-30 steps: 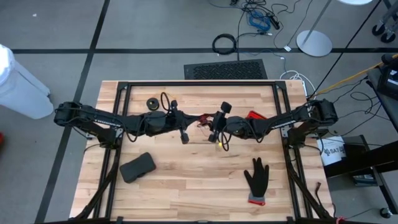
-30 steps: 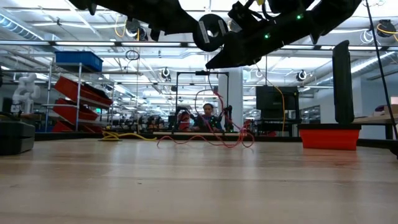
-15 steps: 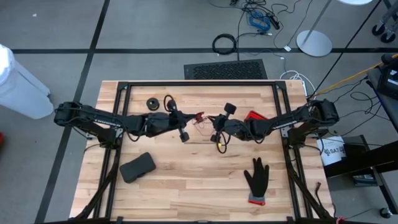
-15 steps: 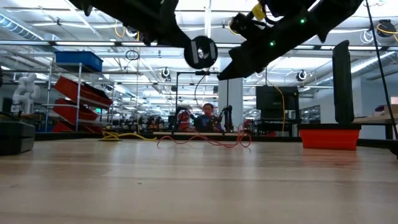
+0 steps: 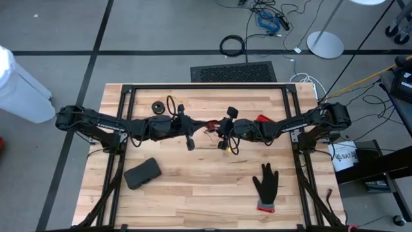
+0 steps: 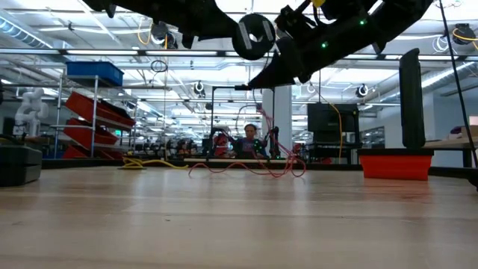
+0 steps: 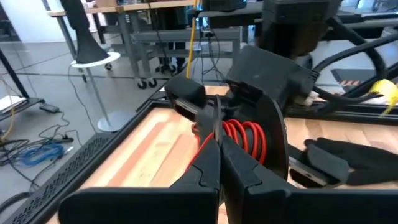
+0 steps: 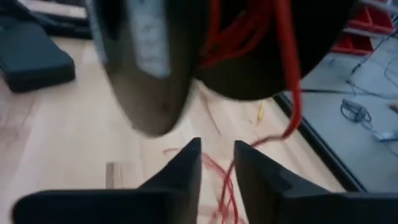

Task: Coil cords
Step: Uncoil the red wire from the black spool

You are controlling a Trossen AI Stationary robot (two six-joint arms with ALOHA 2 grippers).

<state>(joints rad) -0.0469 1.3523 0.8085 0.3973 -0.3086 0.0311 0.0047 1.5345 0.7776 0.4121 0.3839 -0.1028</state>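
Observation:
A small black spool wound with red cord hangs in the air over the table's middle. My left gripper, reaching in from the left, is shut at it. My right gripper comes from the right and stands open just under the spool; a loose red strand drops past its fingers, and I cannot tell whether it touches them. The rest of the red cord lies in slack loops on the table. A second black spool lies flat at the far left. My left gripper is shut on the red cord's spool at the thin black rim beside the red windings; the fingertips hide the exact spot. The fingers come in nearly level from the table's left. The spool is lifted clear of the table, with red cord trailing down from it.
A black pouch lies at the near left and a black glove at the near right. A red bin stands to the right behind my right arm. Bare wood lies between pouch and glove.
My left gripper dipped with the spool, then rose back to about where it was. My right gripper drew a little toward the table's right and near edge, then came back in under the spool. The loose red loops on the table shifted slightly.

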